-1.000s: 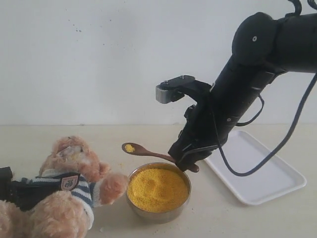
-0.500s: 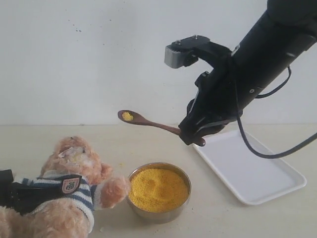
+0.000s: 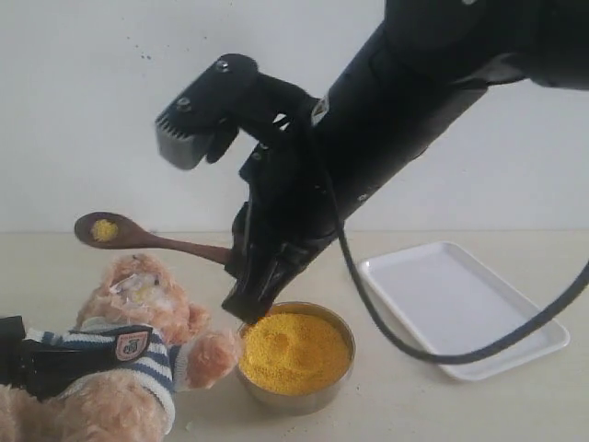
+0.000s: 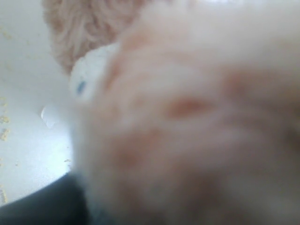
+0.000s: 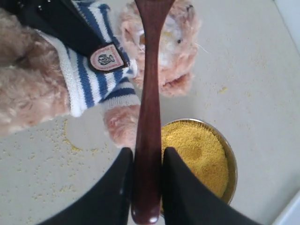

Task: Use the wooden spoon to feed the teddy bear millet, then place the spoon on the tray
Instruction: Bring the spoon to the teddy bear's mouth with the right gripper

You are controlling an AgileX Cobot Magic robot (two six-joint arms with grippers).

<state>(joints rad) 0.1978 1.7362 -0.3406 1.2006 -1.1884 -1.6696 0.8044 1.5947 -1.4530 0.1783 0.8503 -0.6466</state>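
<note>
Ext. view: right gripper (image 3: 241, 276), reaching across from the big black arm, is clamped on the handle end of a small dark reddish-brown wooden spoon (image 3: 138, 238). The spoon is held roughly level, its oval bowl carrying a little yellow millet, just above the head of the fluffy light-brown teddy bear (image 3: 129, 341) in a navy-and-white striped shirt w/ chest badge. The bear leans at lower left on the pale table (image 3: 414, 405). The left gripper (image 3: 51, 364) is at the bear's torso, one black finger pressed across the shirt, the other hidden, so it grips the bear. Just beside the bear's paw is a small round steel bowl (image 3: 304, 401) full of fine bright yellow millet (image 3: 294, 353). A flat white rectangular tray (image 3: 460, 304) w/ low rim lies to the right, apart from the bowl. Left wrist view: blurred plush of the bear (image 4: 187, 117) fills nearly everything; one black finger shows at the lower left corner. Right wrist view: two black fingers (image 5: 123, 173) pinch the spoon (image 5: 150, 93) handle, jaws narrow. The spoon points over the bear's (image 5: 93, 70) face; its bowl runs out of frame. The millet (image 5: 197, 150) and bowl rim (image 5: 229, 159) sit below the handle. Stray grains (image 5: 70, 140) dot the table (image 5: 243, 70).
</note>
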